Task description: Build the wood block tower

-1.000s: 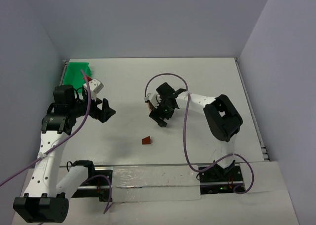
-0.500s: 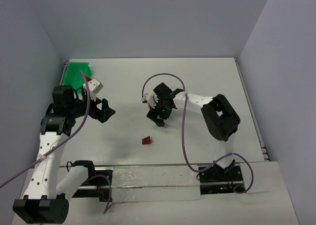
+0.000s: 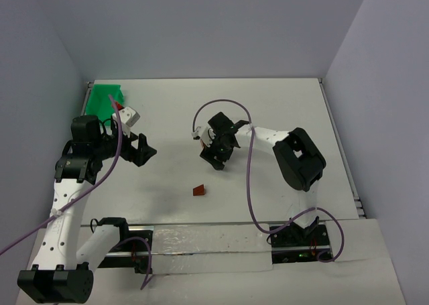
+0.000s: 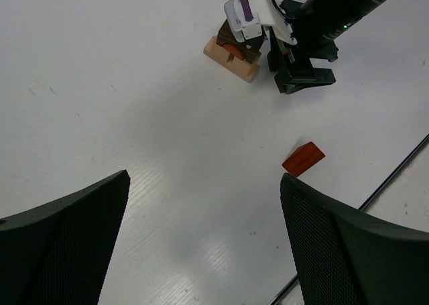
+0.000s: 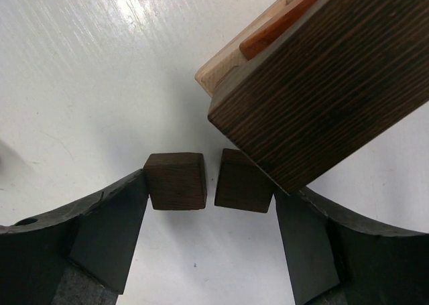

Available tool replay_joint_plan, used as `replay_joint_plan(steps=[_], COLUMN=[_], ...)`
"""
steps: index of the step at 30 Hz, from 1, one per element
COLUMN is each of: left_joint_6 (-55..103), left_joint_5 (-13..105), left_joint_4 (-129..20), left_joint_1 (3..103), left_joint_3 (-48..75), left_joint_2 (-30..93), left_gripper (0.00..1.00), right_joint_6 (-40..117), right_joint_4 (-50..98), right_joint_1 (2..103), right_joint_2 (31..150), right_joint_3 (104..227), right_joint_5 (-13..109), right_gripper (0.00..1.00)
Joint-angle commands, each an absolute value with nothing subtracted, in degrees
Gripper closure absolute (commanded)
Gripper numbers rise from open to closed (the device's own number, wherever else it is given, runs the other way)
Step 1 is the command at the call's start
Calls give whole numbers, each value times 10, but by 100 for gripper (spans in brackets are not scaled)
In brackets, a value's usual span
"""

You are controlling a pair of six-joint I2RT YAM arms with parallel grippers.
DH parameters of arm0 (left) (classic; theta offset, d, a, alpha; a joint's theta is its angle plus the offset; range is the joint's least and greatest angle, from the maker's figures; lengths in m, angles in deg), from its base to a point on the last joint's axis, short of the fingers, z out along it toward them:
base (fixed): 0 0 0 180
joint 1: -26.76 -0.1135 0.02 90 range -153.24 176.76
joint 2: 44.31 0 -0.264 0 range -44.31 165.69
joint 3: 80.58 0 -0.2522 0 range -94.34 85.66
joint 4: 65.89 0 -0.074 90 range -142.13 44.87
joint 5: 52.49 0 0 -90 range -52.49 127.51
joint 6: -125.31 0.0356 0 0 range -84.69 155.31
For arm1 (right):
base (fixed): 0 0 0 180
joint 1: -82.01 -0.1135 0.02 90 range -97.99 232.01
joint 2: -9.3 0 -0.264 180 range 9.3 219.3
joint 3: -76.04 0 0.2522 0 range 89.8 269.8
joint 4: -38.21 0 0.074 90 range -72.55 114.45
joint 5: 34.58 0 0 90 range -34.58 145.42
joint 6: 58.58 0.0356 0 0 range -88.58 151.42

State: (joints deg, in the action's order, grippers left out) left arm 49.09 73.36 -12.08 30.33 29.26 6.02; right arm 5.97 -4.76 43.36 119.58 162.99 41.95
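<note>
**Right pincer** (image 5: 208, 218): partly open. Its two fingers (image 5: 107, 231) flank a pair of dark cubes (image 5: 175, 181), which lie side by side on the table (image 5: 80, 64) with a narrow gap between them. The left finger touches the left cube. The right finger stands at the outer face of the right cube, and contact there cannot be made out. With the gap between the cubes, nothing is clamped.

**Stack:** just beyond the cubes, a larger dark block (image 5: 328, 77) lies on a tan block (image 5: 221, 74). A red piece (image 5: 281, 23) shows between the two. In the wrist view, a corner of the dark block covers part of the right cube.

**Wedge** (image 4: 303, 158): red-brown. It lies alone on the table, nearer the arm bases and apart from the stack.

**Left pincer** (image 4: 204, 181): spread wide and empty. It hangs above the table, well to the left of the stack.

**Green tray** (image 3: 106, 97): in the far left corner of the table.
</note>
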Motion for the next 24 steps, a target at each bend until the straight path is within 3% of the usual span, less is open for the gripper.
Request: replay_joint_plan(steps=[1, 10, 24], left_joint_6=[492, 493, 505], left_joint_5=[740, 739, 751], left_joint_4=[-131, -131, -118], left_joint_1=[300, 300, 300], left_joint_3=[261, 256, 256], left_joint_2=[58, 60, 53], left_gripper=[1, 1, 1], right_joint_6=[51, 45, -30], right_joint_4=[-39, -52, -137], right_joint_1=[430, 430, 444], right_joint_2=[1193, 1181, 1078], right_joint_3=[1635, 1626, 1600], right_joint_5=[420, 409, 335], right_gripper=[21, 37, 45])
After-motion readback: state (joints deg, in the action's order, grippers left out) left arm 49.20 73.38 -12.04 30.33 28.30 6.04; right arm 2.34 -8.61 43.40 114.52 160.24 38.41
